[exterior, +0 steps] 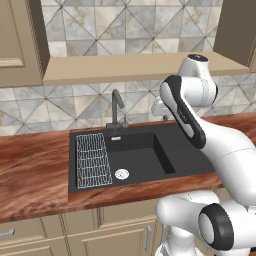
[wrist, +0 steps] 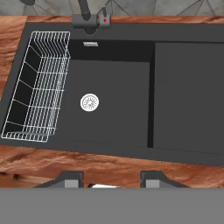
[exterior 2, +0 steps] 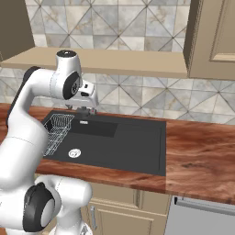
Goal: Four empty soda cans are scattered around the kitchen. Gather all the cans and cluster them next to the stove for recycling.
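No soda cans are in view, and the stove is out of view too. My gripper [wrist: 111,179] hangs over the front edge of a black sink [wrist: 109,131] and looks down into its basin. Its two dark fingertips [wrist: 70,179] stand apart with nothing between them, so it is open and empty. From the right base view the hand [exterior 2: 86,97] sits above the sink's back left corner, near the faucet. In the left base view the arm's forearm [exterior: 182,112] crosses in front of the hand.
A white wire rack [wrist: 37,87] fills the sink's left side and a round drain [wrist: 89,102] lies mid-basin. A dark faucet [exterior: 116,107] rises behind. Wood-grain counter [exterior: 35,170] runs both ways, with a grey steel appliance front [exterior 2: 202,215] below right. Upper cabinets [exterior 2: 213,36] and a shelf [exterior: 125,67] hang overhead.
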Robot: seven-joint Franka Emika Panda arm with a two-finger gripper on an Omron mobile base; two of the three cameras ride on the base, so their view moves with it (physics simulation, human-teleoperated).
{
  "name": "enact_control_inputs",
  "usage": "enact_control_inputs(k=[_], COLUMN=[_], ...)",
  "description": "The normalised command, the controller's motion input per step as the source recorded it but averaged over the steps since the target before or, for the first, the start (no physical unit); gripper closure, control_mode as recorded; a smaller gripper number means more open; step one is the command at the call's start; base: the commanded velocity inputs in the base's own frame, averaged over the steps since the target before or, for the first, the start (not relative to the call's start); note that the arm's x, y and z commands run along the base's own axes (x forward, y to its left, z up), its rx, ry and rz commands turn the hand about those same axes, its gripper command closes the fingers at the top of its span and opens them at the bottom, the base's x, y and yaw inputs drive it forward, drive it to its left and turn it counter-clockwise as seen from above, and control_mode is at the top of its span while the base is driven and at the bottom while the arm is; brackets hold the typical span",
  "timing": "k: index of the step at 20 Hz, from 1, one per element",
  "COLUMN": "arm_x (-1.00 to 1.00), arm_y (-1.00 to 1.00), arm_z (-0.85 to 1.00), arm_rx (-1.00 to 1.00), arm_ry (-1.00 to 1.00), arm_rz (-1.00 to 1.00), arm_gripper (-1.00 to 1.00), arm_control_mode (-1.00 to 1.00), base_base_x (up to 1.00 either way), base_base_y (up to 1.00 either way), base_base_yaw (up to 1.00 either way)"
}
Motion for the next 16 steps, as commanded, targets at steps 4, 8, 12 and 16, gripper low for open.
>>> enact_control_inputs(k=[4, 8, 12, 16], arm_x=[-0.03, -0.01, -0.01, -0.11], arm_y=[0.0, 0.0, 0.0, 0.04], arm_z=[0.0, 0.0, 0.0, -0.02], arm_rx=[0.0, 0.0, 0.0, 0.0], arm_ry=[0.0, 0.0, 0.0, 0.01], arm_rz=[0.0, 0.0, 0.0, 0.0], arm_gripper=[-1.0, -1.0, -1.0, -1.0], arm_control_mode=[-1.0, -1.0, -1.0, -1.0], base_base_x=[0.0, 0.0, 0.0, 0.0], base_base_y=[0.0, 0.0, 0.0, 0.0], base_base_yaw=[0.0, 0.0, 0.0, 0.0])
